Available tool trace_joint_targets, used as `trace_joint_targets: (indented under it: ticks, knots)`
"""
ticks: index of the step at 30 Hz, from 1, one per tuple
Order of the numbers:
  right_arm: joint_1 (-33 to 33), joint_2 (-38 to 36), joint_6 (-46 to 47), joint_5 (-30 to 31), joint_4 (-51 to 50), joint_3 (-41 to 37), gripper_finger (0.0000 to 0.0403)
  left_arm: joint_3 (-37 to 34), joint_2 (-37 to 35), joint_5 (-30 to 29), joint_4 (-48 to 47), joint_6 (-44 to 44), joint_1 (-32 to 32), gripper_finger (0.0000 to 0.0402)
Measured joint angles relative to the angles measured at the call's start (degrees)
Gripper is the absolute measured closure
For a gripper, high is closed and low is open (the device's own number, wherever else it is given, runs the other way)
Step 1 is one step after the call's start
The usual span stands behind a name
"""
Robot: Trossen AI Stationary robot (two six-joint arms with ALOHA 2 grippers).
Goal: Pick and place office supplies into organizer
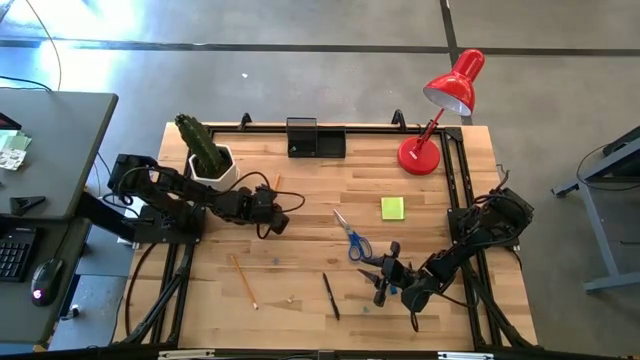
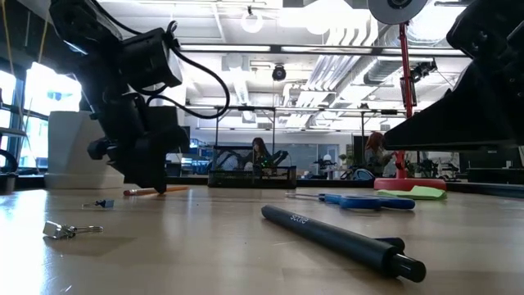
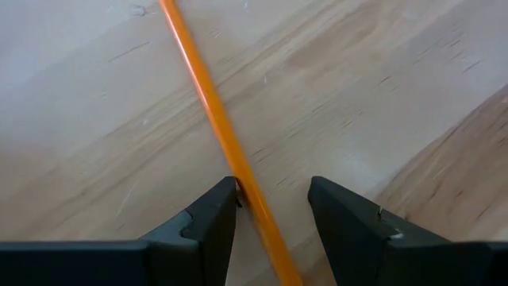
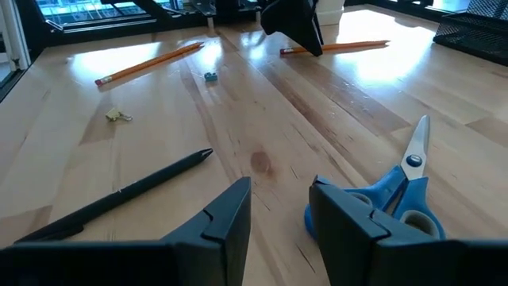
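Presently the bench (image 1: 300, 215) carries the work spread across its wooden top, with nothing yet seen inside the organizer (image 1: 315, 138), which stands at the middle of the far edge, well apart from both arms. It is placed there, by my judgement, so that each arm can reach it from its own side.

Left arm extends from the left edge toward the bench's middle. Its left gripper (image 1: 272, 213) is lowered to the surface, fingers released and straddling an orange pencil (image 3: 213, 119); in the left wrist view one finger (image 3: 208, 226) touches the shaft, the other stands clear. The jaws are set across the pencil's length, an approach suited to closing on a thin rod. Judged step: about to grasp, not yet holding.

Right arm reaches in from the right edge, toward the near middle of the bench. Its right gripper (image 4: 278, 218) rests low with fingers parted and empty, just beside the handles of the blue scissors (image 1: 352, 238); it appears to be waiting.

Remaining supplies, by size:
- sticky-note pad (image 1: 392, 208), right of centre, near the lamp (image 1: 445, 105) at the far right corner
- black pen (image 1: 330, 296), near the front edge, centre
- second pencil (image 1: 243, 281), near front, left of centre
- small blue eraser (image 4: 210, 76), loose on the bench
- binder clip (image 2: 70, 230), near the front edge

Cactus pot (image 1: 208, 158) stands at the far left corner, clear of the work
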Motion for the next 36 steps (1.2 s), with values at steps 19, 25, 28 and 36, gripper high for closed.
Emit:
trace_joint_targets:
  ticks: [19, 25, 28, 36]
  knots:
    - [0.3, 0.0, 0.9, 0.0, -0.1, 0.0, 0.0279, 2.8, 0.3, 4.3, -1.5, 7.6, -2.3, 0.0270]
    - [0.3, 0.0, 1.1, -0.5, -0.1, 0.0, 0.0279, 3.5, 0.3, 6.4, -1.5, 9.1, -2.4, 0.0345]
    - [0.3, 0.0, 1.1, -0.2, -0.1, 0.0, 0.0279, 3.6, 0.3, 6.7, -1.8, 9.1, -2.4, 0.0383]
    - [0.3, 0.0, 1.4, -0.5, -0.1, 0.0, 0.0279, 3.6, 0.3, 7.3, -2.2, 9.4, -2.4, 0.0366]
